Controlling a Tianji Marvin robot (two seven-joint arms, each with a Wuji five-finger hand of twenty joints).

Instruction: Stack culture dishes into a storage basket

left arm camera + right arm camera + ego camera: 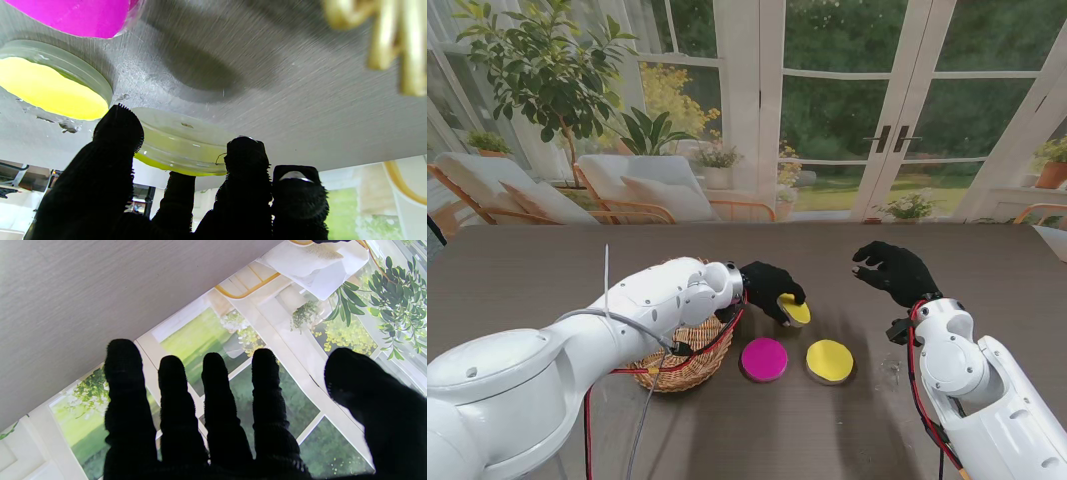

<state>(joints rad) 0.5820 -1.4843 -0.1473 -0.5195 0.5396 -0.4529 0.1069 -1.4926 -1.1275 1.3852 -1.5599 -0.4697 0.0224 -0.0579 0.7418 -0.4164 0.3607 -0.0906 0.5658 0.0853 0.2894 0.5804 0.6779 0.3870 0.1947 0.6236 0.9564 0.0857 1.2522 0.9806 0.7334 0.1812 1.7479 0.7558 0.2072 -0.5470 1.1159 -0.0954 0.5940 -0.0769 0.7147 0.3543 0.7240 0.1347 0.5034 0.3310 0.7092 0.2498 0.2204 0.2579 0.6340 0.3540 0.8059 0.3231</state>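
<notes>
The left hand [770, 290] has its black-gloved fingers [116, 133] wrapped round the rim of a yellow dish [794, 311], which it holds clear of the grey table [547, 270], just right of the wicker basket [689, 362]. The dish is a flat round disc, so it has no long axis to speak of; it sits tilted in the grasp, its yellow face turned up and towards the right. From the left wrist camera the same dish [180, 150] shows edge-on, a thumb on one side of the rim and other fingers on the opposite side, with its shadow on the table beneath it.

Two more dishes lie flat on the table nearer to me: a pink dish [764, 359] just beside the basket's right edge, and a second yellow dish [829, 361] to the right of that, close to it but apart. Both face straight up.

The basket sits mostly under the left forearm [657, 300], which covers much of its opening, so I cannot tell what is inside. A red cable [689, 358] runs along that arm across the basket rim.

The right hand [895, 270] hangs above the table, well apart from every dish, fingers [173, 400] spread and loosely extended, holding nothing. Behind the table are glass doors [897, 110], a potted plant [547, 70] and chairs [642, 185].
</notes>
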